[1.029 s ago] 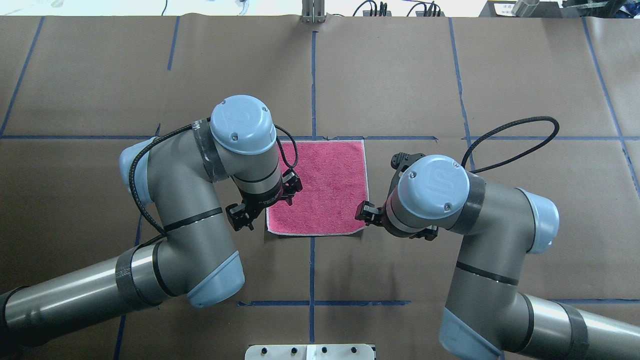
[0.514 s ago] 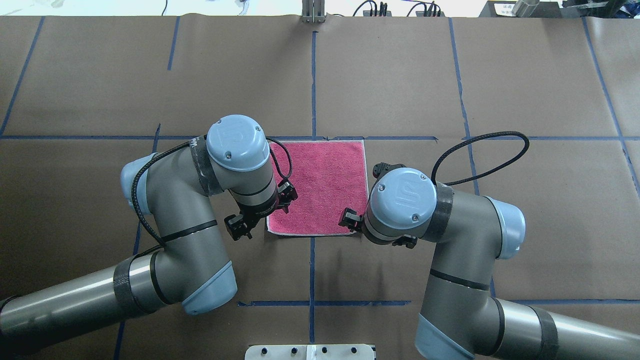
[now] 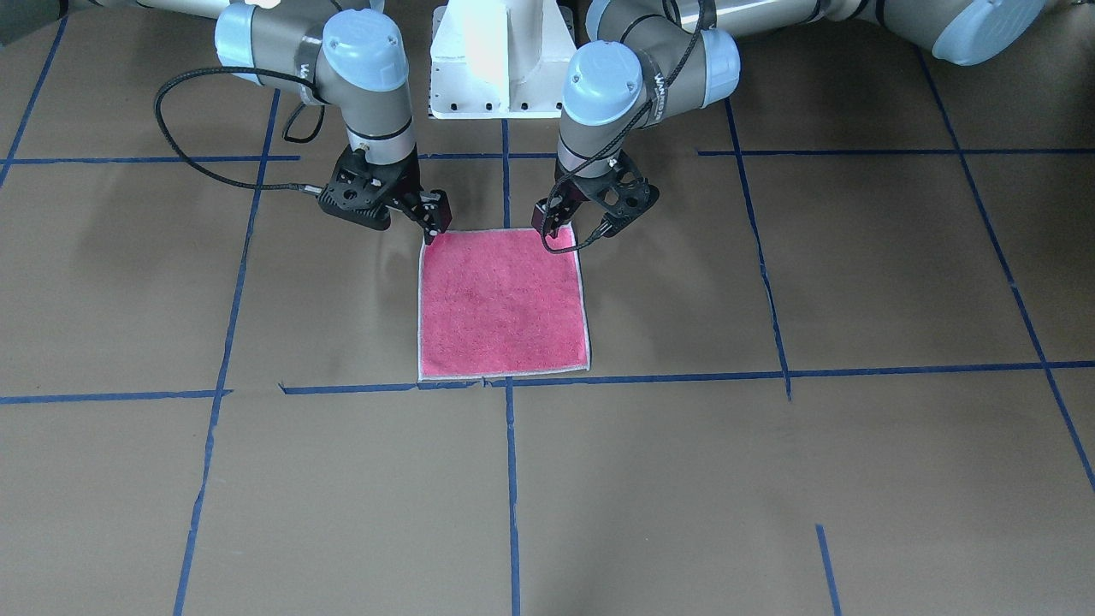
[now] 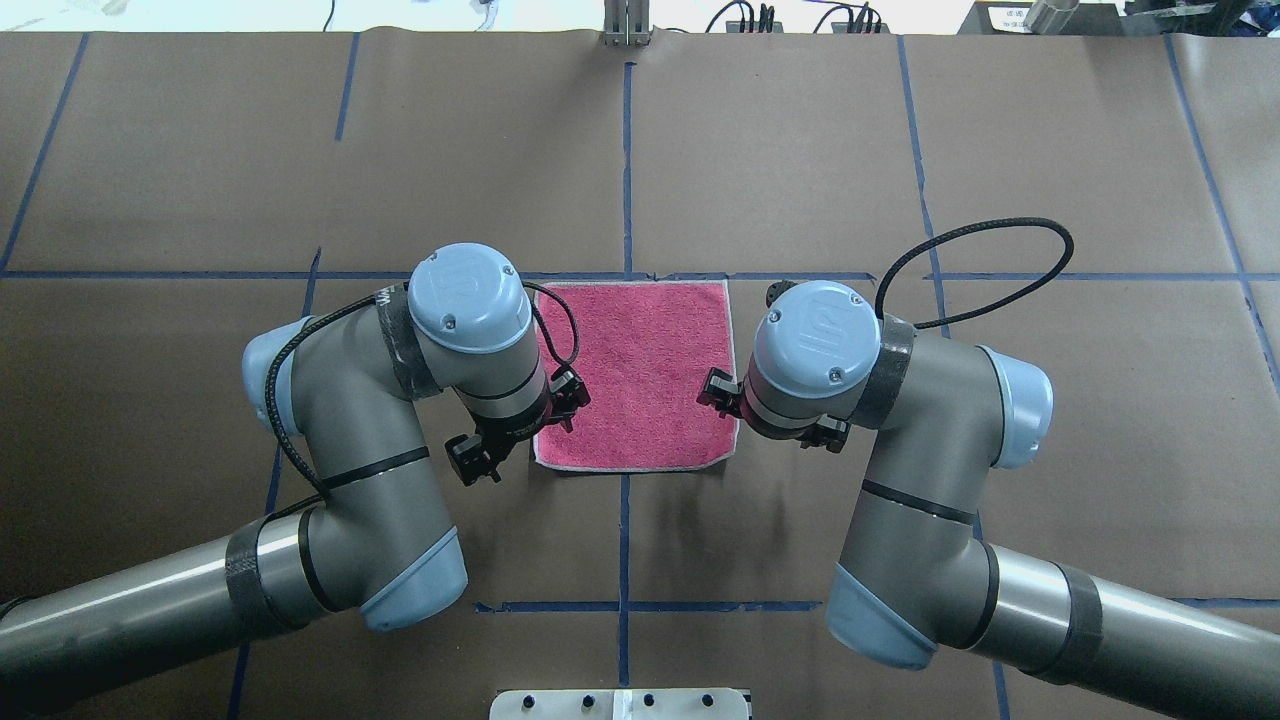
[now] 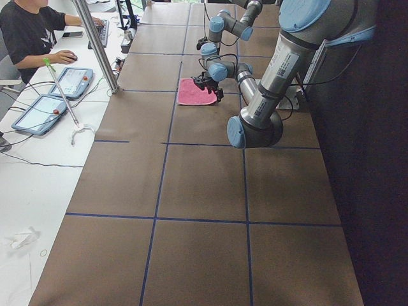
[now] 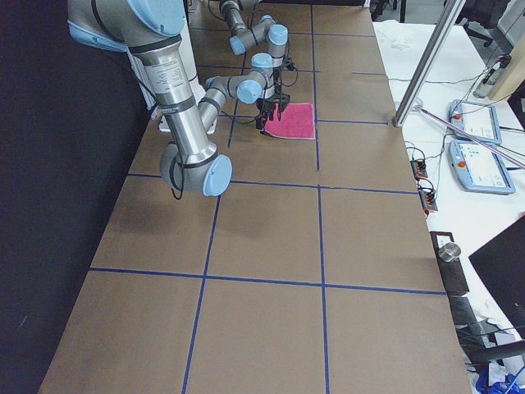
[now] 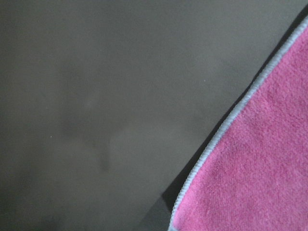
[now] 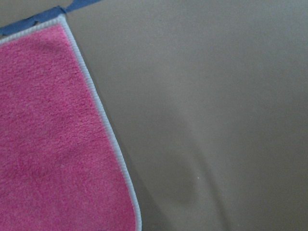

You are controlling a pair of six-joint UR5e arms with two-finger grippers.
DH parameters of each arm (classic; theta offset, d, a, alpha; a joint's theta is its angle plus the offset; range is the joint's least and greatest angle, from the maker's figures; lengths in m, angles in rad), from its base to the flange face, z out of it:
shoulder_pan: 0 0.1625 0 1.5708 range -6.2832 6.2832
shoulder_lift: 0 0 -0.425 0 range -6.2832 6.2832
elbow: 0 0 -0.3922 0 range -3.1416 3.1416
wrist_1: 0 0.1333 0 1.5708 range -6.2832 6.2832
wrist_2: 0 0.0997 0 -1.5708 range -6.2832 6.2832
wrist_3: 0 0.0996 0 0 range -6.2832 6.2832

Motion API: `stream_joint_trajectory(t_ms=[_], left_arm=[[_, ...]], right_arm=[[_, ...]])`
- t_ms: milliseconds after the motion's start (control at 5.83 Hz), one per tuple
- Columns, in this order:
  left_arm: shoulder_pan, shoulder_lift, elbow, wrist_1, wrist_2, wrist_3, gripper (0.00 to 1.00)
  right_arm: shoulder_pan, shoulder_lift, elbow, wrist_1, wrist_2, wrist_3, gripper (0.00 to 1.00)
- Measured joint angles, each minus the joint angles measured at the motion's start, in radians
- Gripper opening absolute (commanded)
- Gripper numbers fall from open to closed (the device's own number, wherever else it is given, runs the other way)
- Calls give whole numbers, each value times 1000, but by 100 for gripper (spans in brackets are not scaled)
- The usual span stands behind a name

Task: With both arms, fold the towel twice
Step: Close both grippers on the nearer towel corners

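front-facing: left end effector [image 3: 566, 234], right end effector [image 3: 435, 228] at towel [image 3: 503, 304] corners, opening unclear.

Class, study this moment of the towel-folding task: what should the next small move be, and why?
Probably lower both grippers and close them on the towel's two robot-side corners. The towel lies flat, pink face up and unfolded. The left gripper and the right gripper hang right at those corners, and neither corner looks lifted.

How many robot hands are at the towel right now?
2. The left hand is at the towel's robot-side corner on the robot's left; the right hand is at its other robot-side corner.
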Motion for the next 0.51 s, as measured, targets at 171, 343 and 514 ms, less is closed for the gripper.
stream_joint_trajectory(t_ms=[171,343,514], left_arm=[[3,0,7,-1,4,2,100],[3,0,16,-8,13,4,100],[5,0,24,-18,19,6,100]], right_arm=[[6,1,-34,43,6,2,100],[6,2,-63,89,15,6,100],[4,2,-75,117,22,10,100]])
